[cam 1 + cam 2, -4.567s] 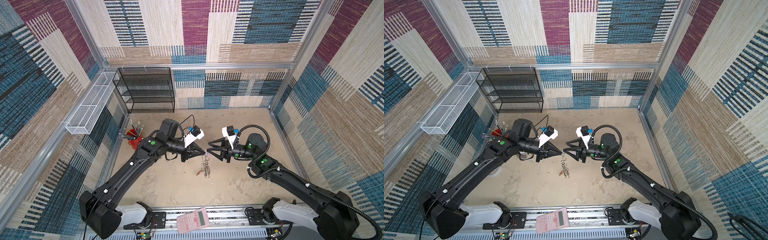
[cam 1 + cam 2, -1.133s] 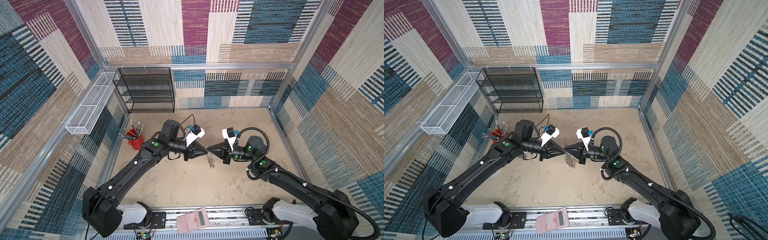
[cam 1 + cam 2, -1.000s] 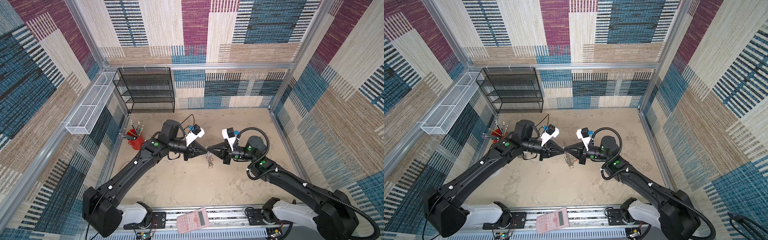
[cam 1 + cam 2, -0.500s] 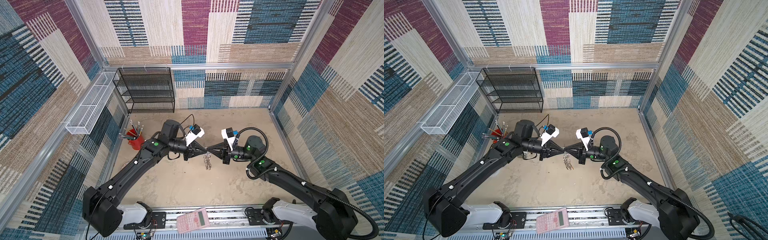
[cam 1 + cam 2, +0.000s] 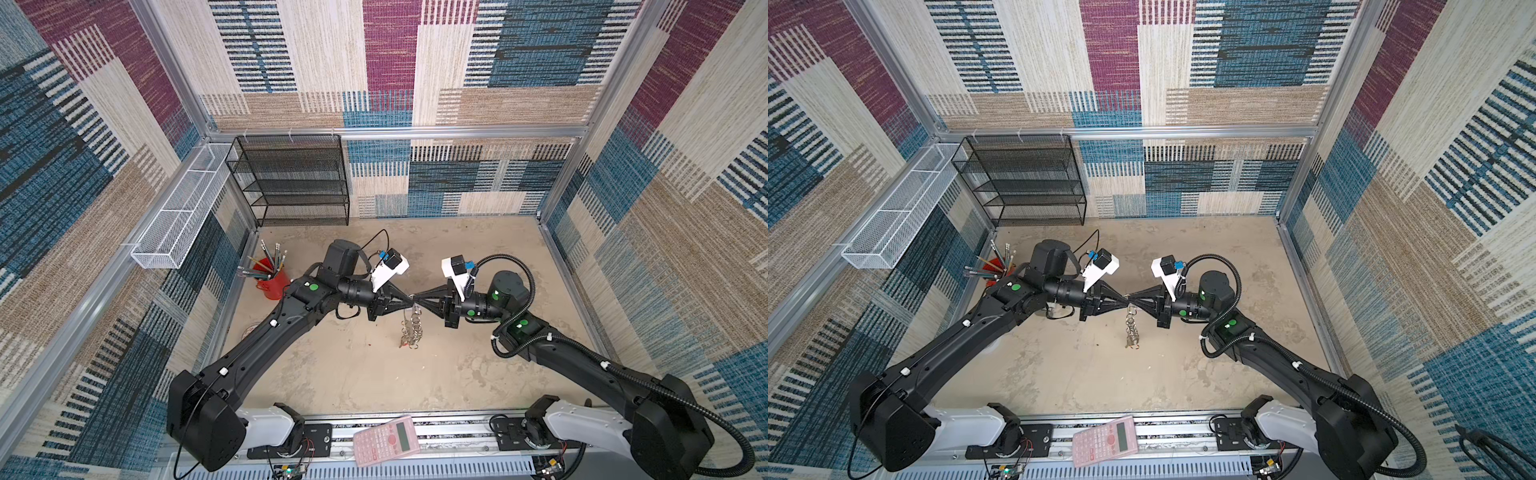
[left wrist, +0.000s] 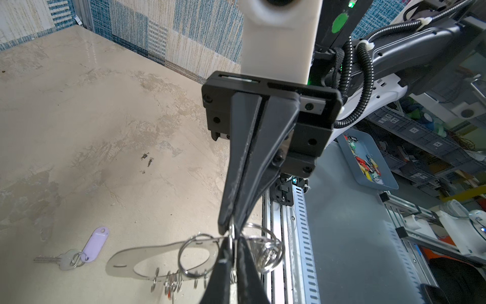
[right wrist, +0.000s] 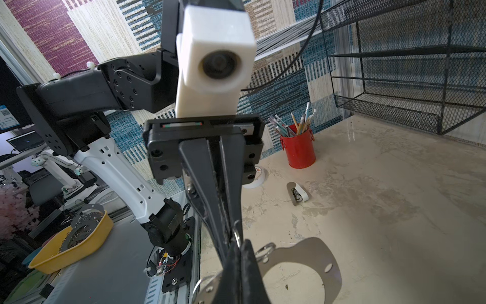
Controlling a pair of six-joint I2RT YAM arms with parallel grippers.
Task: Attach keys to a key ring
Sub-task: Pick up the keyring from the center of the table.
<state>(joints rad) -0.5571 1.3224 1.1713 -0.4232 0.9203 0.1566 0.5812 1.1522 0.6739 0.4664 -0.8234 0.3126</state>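
In a top view, the key ring [image 5: 409, 328] hangs as a thin string of glints, its separate rings too small to count, and the point where the left tool [image 5: 409, 300] and right tool [image 5: 417, 300] pinch it is masked by their own tips. The left wrist view's edge cuts off the band's lowest rings and most of the left tool's fingers [image 6: 219, 281]. The left arm hides much of the red pencil cup [image 5: 992, 263].

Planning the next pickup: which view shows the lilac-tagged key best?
Left wrist: the lilac-tagged key lies in the open on the table, unobstructed. The right wrist view does not show it; in both top views I cannot make it out.
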